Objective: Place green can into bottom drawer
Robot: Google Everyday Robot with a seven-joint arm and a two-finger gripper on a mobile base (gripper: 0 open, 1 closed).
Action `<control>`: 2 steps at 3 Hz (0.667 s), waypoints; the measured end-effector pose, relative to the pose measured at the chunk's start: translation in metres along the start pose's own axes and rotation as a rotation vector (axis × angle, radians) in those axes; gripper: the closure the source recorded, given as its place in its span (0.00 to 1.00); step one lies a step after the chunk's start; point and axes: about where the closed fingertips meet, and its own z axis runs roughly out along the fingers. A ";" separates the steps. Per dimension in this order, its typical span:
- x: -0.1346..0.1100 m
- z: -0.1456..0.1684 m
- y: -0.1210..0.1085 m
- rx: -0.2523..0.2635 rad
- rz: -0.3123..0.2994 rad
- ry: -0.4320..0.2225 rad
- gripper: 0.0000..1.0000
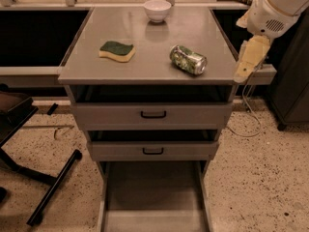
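The green can (pixel 188 60) lies on its side on the grey cabinet top (pixel 149 37), right of centre, silver end facing right. The bottom drawer (pixel 153 197) is pulled out wide below the two upper drawers; its flat grey floor shows nothing in it. My gripper (pixel 247 62) hangs at the cabinet's right edge, just right of the can and a little apart from it, pointing down under the white arm (pixel 277 11).
A green-topped yellow sponge (pixel 117 50) lies left of the can. A white bowl (pixel 157 9) stands at the back of the top. The two upper drawers (pixel 153 114) have black handles. A black chair base (pixel 43 178) stands at the left. A cable (pixel 248 115) trails on the floor at the right.
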 end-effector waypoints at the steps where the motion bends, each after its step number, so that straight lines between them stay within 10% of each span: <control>1: -0.025 0.023 -0.029 0.064 -0.033 -0.054 0.00; 2: -0.047 0.039 -0.059 0.134 -0.017 -0.117 0.00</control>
